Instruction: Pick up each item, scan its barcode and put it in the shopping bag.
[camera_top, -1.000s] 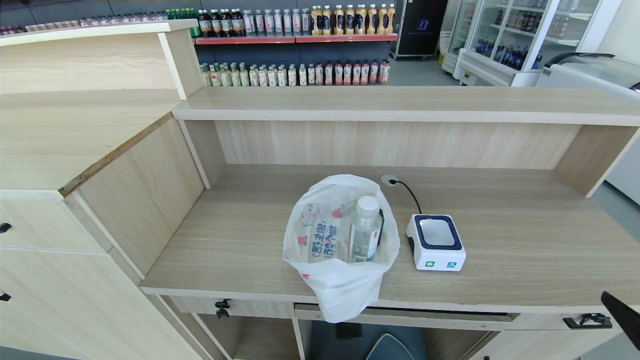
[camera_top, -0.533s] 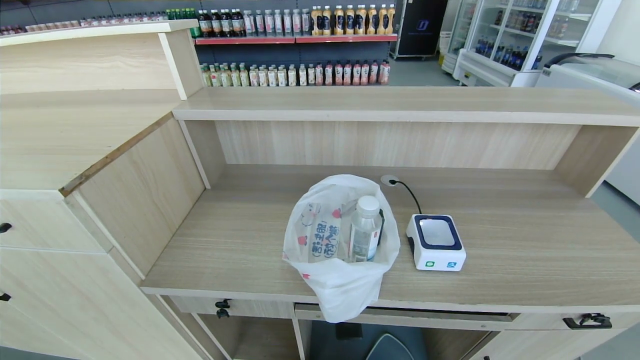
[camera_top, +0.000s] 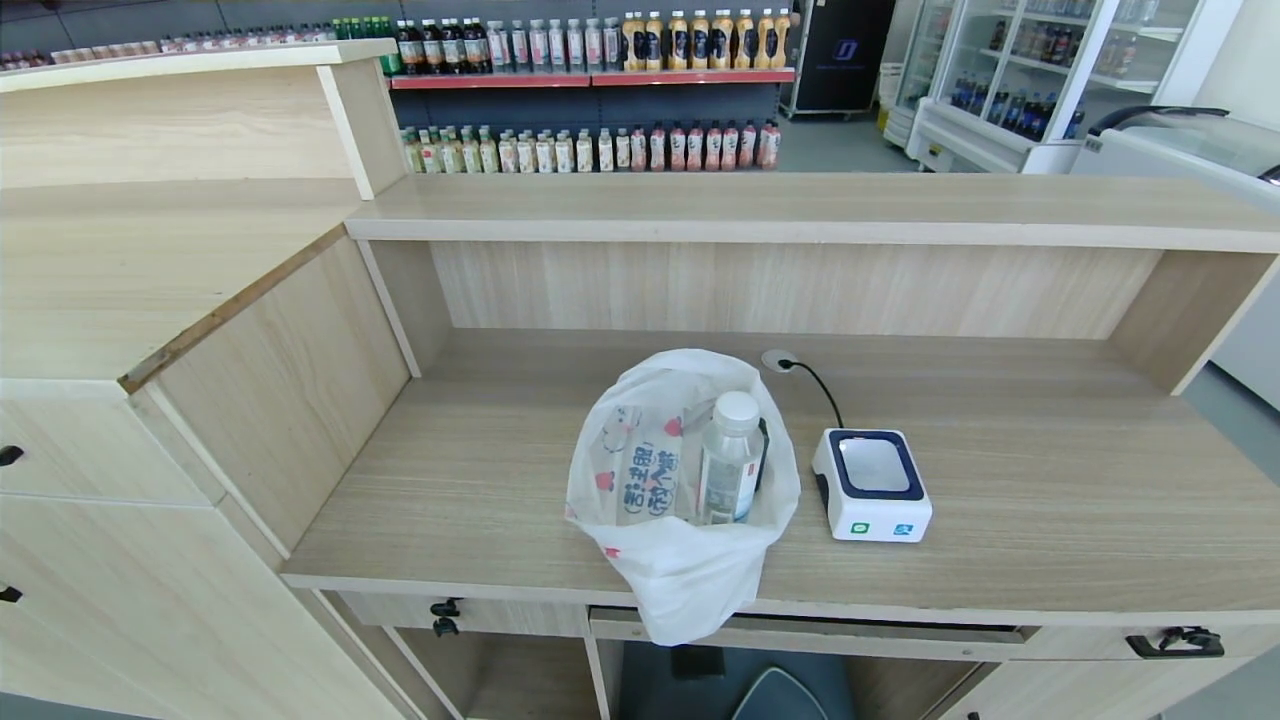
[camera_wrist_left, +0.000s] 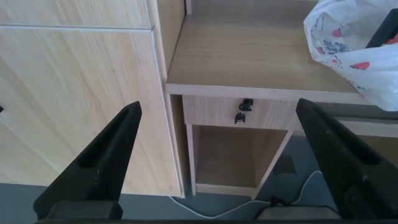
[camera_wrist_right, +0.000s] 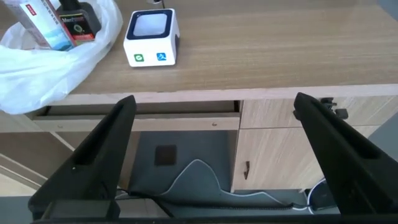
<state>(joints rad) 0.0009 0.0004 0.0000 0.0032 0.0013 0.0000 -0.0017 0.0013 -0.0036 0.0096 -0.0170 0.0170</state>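
Bag (camera_top: 680, 520): stood just left of scanner (camera_top: 872, 485) on surface (camera_top: 1050, 500), bottle (camera_top: 728, 460) upright inside, front lip drooping over the edge. Left fingers (camera_wrist_left: 99, 162) and right fingers (camera_wrist_right: 93, 155): spread wide, grasping nothing, held back in front of the counter. Could slump off if brushed on any re-approach, spilling the bottle.

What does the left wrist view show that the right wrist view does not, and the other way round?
Left wrist view adds: the open left gripper and the left drawer key hanging in its lock. Right wrist view adds: the open right gripper, the scanner and the packed items. Both: the bag on the counter.
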